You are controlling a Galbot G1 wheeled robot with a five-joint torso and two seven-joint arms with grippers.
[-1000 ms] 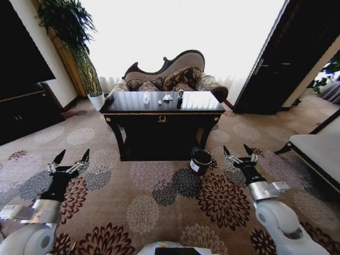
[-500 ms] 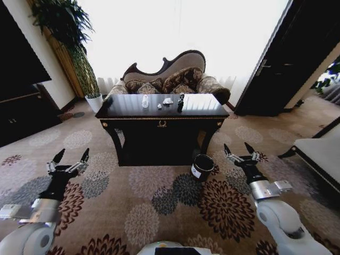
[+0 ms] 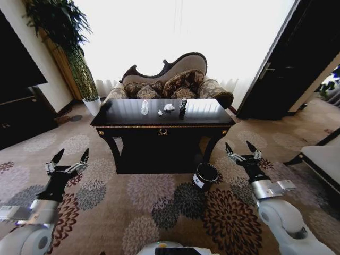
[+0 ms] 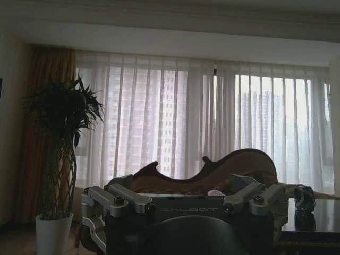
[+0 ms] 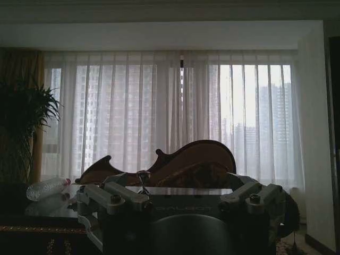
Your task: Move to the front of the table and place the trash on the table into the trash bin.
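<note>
Both arms are held low and forward, the left gripper [image 3: 68,158] and right gripper [image 3: 243,149] spread and empty. On the table [image 3: 212,116] four small items are counted; one trash bin [image 3: 204,176] is seen.

table [image 3: 133,118]: far right corner in front of sofa arm | trash [image 3: 168,107]: too small to tell material; black item [image 3: 183,108] unclear | trash bin [image 3: 204,176]: label unreadable | left wrist view: gripper body hides table's near part | bench [image 3: 321,159]: cut by right edge

Trash [image 3: 169,107] on table [image 3: 212,118]; trash bin [image 3: 205,176] before table's right leg.
</note>
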